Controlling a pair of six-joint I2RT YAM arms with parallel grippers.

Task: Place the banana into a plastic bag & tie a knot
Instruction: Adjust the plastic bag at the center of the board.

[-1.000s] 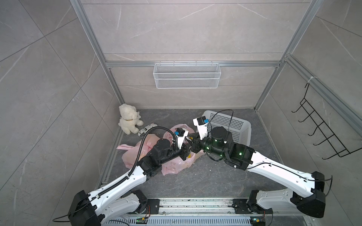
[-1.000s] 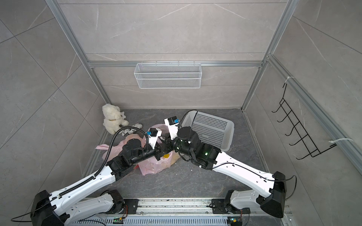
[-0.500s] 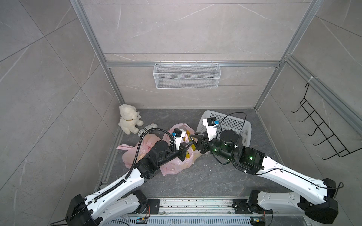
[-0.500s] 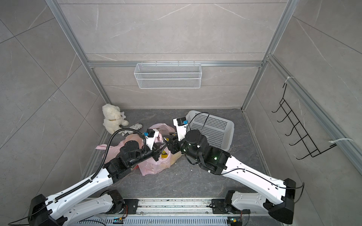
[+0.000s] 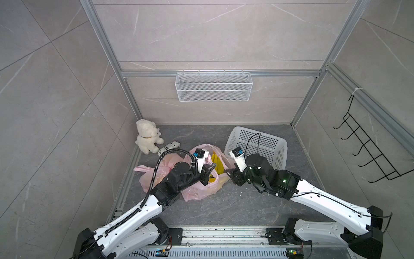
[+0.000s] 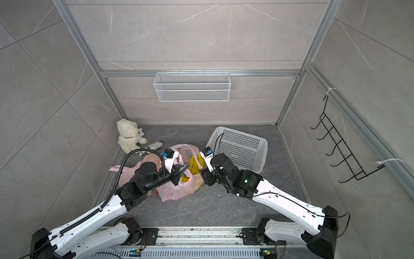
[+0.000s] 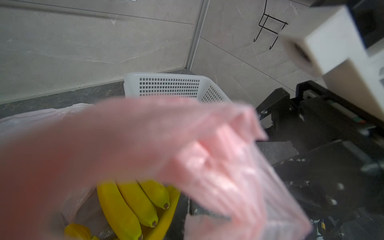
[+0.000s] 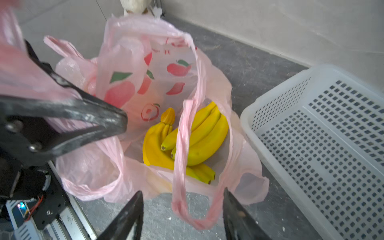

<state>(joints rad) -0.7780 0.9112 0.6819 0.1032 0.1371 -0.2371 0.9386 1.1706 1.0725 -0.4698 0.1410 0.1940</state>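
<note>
A bunch of yellow bananas (image 8: 203, 135) lies inside the pink plastic bag (image 8: 128, 83), which stands open on the floor in both top views (image 5: 201, 190) (image 6: 177, 190). My left gripper (image 5: 211, 167) (image 8: 122, 122) is shut on the bag's near rim and holds it up. In the left wrist view the blurred pink film (image 7: 145, 135) covers its jaws, and the bananas (image 7: 128, 203) show beneath. My right gripper (image 8: 182, 193) (image 5: 229, 172) is open just right of the bag. One twisted handle loop (image 8: 180, 155) hangs loosely between its fingers.
A white perforated basket (image 5: 259, 145) lies tilted close behind the right arm. A plush bear (image 5: 146, 139) and a small striped item (image 5: 169, 148) sit at the back left. A second pink bag (image 5: 152, 175) lies under the left arm. A wire shelf (image 5: 214, 86) and hook rack (image 5: 363, 148) hang on the walls.
The right gripper has opened and moved right and down to the bag's handle. The left gripper has closed fully on the bag's rim and stayed in place.
</note>
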